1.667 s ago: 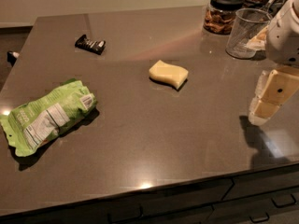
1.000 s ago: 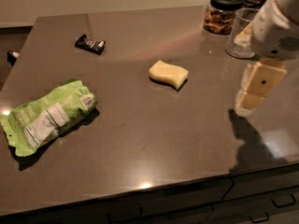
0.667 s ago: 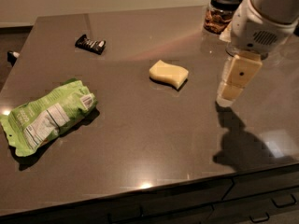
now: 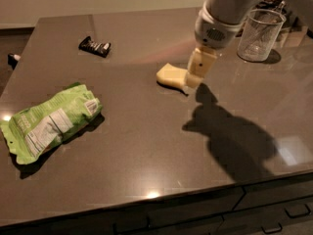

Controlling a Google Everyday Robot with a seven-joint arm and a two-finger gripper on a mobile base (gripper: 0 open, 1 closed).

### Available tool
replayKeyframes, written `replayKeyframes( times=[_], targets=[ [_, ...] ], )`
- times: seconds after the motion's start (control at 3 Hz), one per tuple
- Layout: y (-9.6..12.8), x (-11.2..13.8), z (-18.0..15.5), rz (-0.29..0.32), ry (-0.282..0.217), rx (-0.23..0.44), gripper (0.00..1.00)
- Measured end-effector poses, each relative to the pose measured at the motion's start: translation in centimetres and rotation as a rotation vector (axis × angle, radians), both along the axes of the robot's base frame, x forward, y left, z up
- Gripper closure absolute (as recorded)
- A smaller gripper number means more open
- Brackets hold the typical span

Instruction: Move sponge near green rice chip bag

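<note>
1 arm angled dn-left | pincer near sponge R end

A dark grey-brown stone counter fills the view. The robot's cream-coloured gripper hangs from a grey-white arm that comes in from the far right corner. Its tip is near the right end of the small pale yellow foam sponge, which lies near the middle of the counter, toward the far edge. Whether they touch cannot be told. The large, wrinkled lime-green foil rice chip bag lies flat by the left edge, well apart from the sponge, its white label panel facing up. A small black snack wrapper sits near the far left corner. A clear ribbed glass beaker stands upright by the far right corner.
</note>
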State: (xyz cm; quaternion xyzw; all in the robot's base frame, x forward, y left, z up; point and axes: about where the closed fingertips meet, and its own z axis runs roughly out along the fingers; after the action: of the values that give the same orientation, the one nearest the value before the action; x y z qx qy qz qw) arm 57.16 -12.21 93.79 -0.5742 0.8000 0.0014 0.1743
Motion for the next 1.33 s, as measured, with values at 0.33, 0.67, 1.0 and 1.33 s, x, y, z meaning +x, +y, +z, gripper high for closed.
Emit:
replayKeyframes(
  times=[0.33,0.67,1.0,1.33],
  targets=[
    [1.5,3.6,-2.3,-0.044,0.038,0.023,0.0],
    [2.9,5.6,-4.7,-0.064,0.086,0.038,0.0],
    [3.6,6.7,-7.4,-0.09,0.142,0.045,0.02],
    [3.7,7.0,-8.6,-0.099,0.168,0.04,0.23]
  ],
)
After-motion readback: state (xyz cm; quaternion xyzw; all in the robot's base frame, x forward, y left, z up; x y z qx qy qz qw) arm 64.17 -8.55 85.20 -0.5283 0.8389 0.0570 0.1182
